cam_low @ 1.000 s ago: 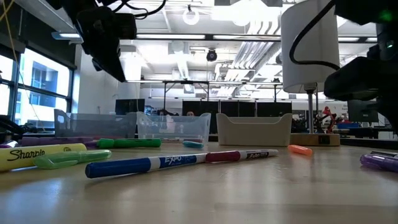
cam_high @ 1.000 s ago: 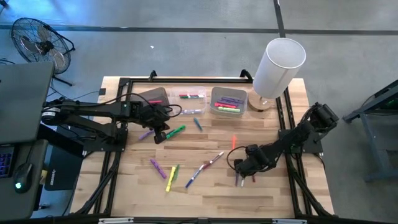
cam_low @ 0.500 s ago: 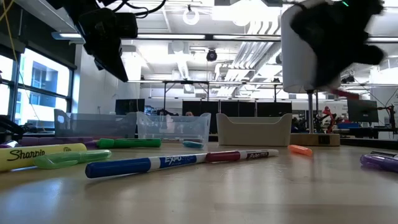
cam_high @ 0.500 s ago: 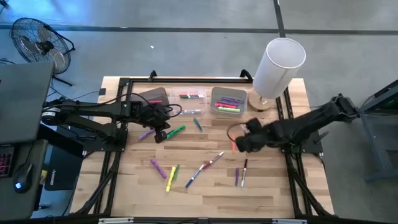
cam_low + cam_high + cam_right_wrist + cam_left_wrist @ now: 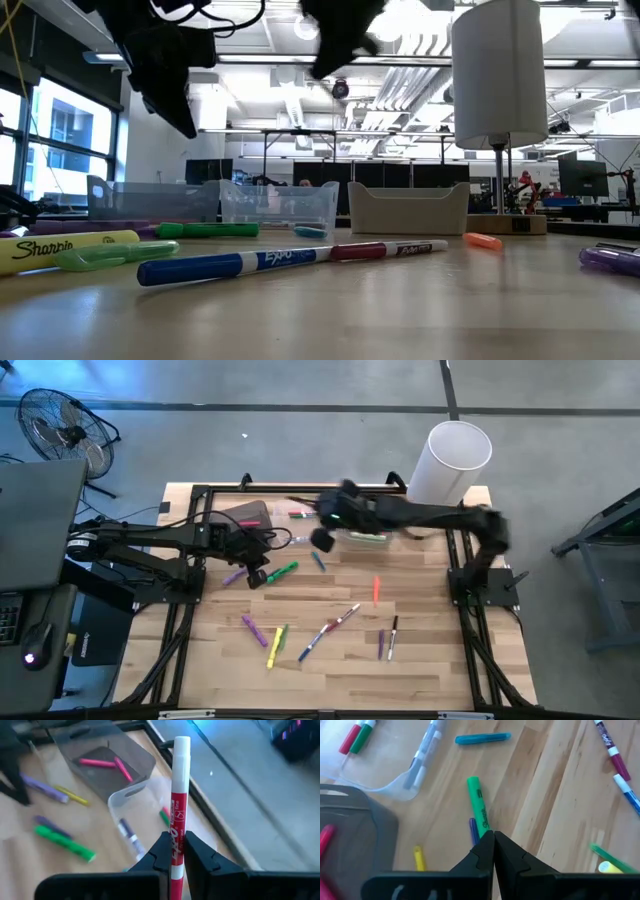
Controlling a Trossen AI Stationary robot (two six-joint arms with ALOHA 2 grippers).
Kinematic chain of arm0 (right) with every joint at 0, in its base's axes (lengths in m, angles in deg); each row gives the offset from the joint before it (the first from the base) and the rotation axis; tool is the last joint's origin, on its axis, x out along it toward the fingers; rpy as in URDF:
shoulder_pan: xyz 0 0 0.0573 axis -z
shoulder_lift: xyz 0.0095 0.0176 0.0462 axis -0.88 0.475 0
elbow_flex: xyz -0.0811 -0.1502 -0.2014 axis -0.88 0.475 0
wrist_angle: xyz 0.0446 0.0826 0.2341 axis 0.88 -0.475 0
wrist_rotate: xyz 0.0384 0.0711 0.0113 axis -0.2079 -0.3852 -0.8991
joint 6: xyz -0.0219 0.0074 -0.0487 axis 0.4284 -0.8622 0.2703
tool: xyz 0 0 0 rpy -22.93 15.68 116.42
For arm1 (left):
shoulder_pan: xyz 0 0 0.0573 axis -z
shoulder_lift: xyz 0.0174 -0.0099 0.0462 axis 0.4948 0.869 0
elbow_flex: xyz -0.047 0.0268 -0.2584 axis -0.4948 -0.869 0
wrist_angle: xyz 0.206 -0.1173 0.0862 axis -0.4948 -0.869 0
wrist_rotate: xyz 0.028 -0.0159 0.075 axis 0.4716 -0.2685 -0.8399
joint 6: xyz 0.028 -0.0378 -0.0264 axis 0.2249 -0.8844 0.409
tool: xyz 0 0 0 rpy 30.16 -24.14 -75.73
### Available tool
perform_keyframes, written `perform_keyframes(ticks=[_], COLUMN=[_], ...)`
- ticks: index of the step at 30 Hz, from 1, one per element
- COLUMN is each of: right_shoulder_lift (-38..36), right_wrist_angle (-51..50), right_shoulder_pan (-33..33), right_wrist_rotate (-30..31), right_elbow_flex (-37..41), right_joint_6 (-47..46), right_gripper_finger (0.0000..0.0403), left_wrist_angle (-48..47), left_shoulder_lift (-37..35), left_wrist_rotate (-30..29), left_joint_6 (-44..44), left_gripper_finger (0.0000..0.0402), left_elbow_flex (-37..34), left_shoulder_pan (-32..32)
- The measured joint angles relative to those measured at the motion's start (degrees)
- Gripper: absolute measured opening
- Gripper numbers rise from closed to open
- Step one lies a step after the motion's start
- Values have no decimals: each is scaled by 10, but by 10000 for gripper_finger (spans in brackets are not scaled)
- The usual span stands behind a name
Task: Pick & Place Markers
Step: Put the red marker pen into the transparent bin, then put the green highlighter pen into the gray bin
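Several markers lie scattered on the wooden table: a green one [image 5: 283,571], a blue-and-red pair [image 5: 330,628] and an orange one [image 5: 376,589]. My right gripper [image 5: 323,539] is high over the clear bin [image 5: 310,520], shut on a red-and-white marker [image 5: 178,795]. My left gripper [image 5: 258,576] is shut and hangs above the green marker [image 5: 479,805] with nothing between its fingers; the low view shows it [image 5: 172,75] well off the table. My right gripper pinches the red-and-white marker's barrel [image 5: 177,854] between its two fingers. The marker lies along the fingers, and its white end [image 5: 182,747] sticks out far beyond the fingertips. It is lifted clear, in the air above the clear bin [image 5: 135,815].
A dark grey bin [image 5: 250,515] with pink markers, the clear bin and a light grey bin [image 5: 367,525] with markers stand in a row along the far edge. A white lamp [image 5: 447,460] stands at the far right corner. More markers [image 5: 385,642] lie near the near edge.
My right gripper rose from the table's near right, carrying the red-and-white marker, and swung fast toward the far left until it stood over the clear bin. The other markers and my left arm stayed where they were.
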Motion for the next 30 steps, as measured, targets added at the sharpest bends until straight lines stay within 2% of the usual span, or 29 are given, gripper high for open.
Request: perform_keyframes(ticks=[6,12,16,25,30], right_shoulder_lift=[181,273,289,262,229], right_wrist_angle=[1,-20,-64,-84,-167], right_shoulder_pan=[44,76,83,82,78], right_wrist_rotate=[-52,-88,-85,-74,-63], right_elbow_flex=[-158,-198,-199,-199,-199], right_joint_6=[170,188,188,179,101], right_gripper_finger=[20,20,30,93,100], left_wrist_angle=[-35,-85,-109,-110,-105], left_shoulder_lift=[0,0,0,0,0], left_wrist_rotate=[-16,-17,-20,-6,-6], left_joint_6=[-27,-57,-73,-65,-44], left_gripper_finger=[2,2,2,2,3], left_elbow_flex=[0,0,0,0,0], left_shoulder_pan=[0,0,0,0,0])
